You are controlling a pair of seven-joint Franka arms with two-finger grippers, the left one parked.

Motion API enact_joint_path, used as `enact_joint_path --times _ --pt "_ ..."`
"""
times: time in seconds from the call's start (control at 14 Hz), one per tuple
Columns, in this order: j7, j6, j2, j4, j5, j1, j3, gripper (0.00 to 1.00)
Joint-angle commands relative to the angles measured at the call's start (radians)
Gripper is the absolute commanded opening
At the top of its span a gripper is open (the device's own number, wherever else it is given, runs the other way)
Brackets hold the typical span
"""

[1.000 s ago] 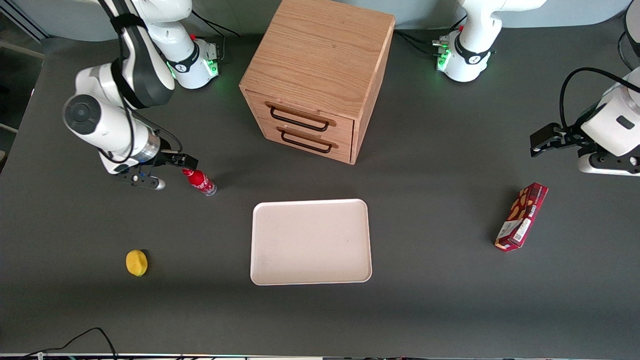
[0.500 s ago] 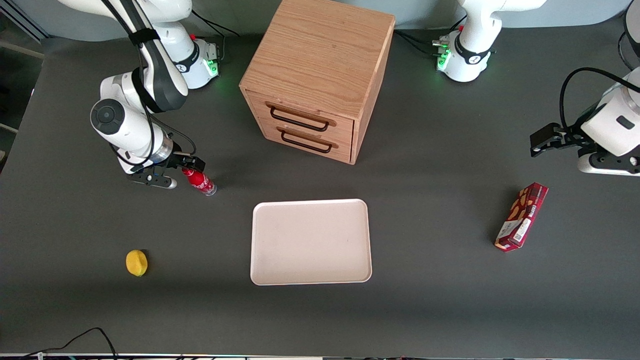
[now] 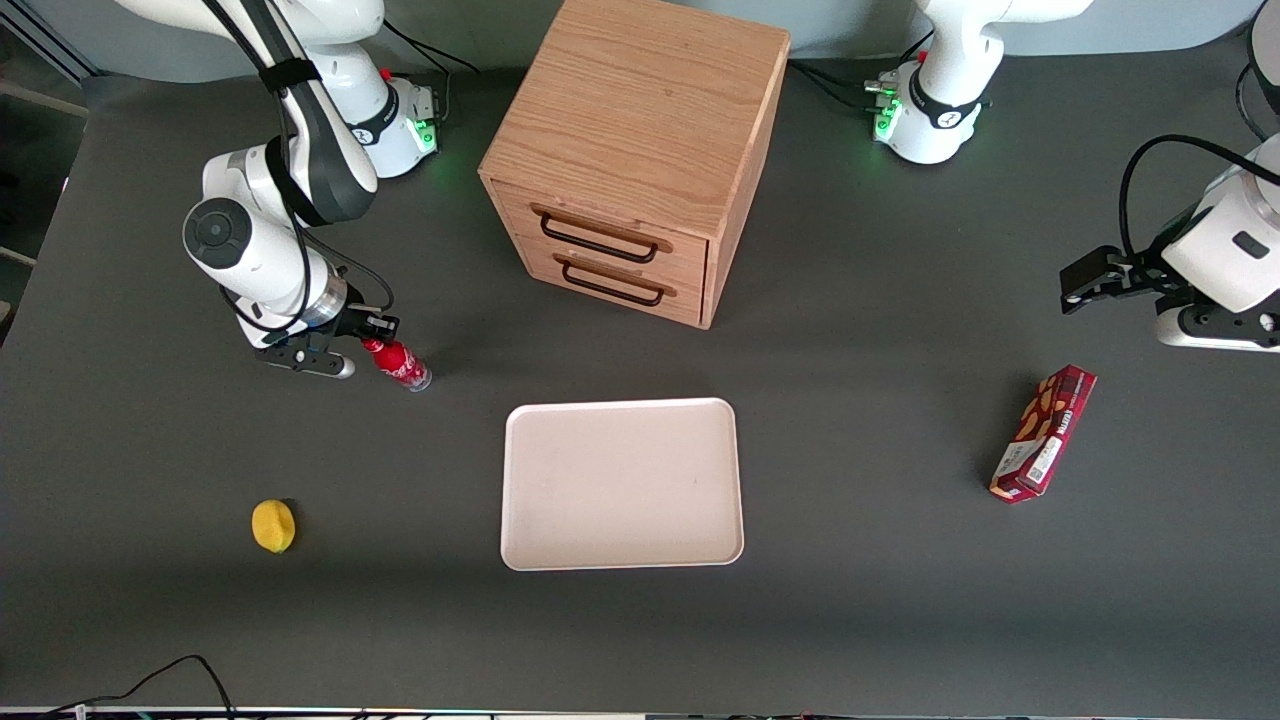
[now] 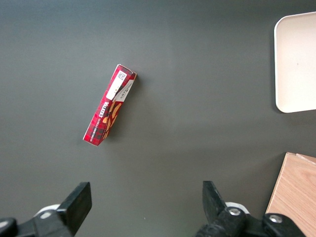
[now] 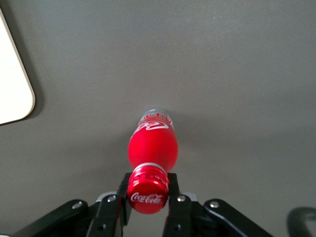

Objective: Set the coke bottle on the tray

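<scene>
The coke bottle (image 3: 399, 361) was seen standing on the desk (image 3: 860, 620), farther from the front camera than the tray (image 3: 620, 484) and toward the working arm's end from it, well apart from its rim. The jaws of the gripper (image 5: 148, 197) were drawn in narrow on the neck just under the red cap, and appeared to be gripping the bottle. The bottle was judged light and stiff, but smooth and tall for its small clear base, so easily tipped or swung; a hold at the neck was thought workable if it was carried upright. Open desk lay between bottle and tray. The low raised rim would have to be cleared by a lift. The lemon (image 3: 273, 525) lay off that path, to the left of the tray in the front view.
</scene>
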Motion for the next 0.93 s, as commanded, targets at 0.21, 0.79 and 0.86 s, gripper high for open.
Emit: enact_joint_path --times 0.21,0.79,0.86 --pt "-0.054 -0.405 -0.055 0.337 -0.020 -0.007 -0.012 0.00" --pt "0.250 -0.845 0.346 1.150 -0.021 0.046 0.089 0.00" --pt "0.332 -0.842 0.412 1.210 -0.034 0.064 0.112 0.00"
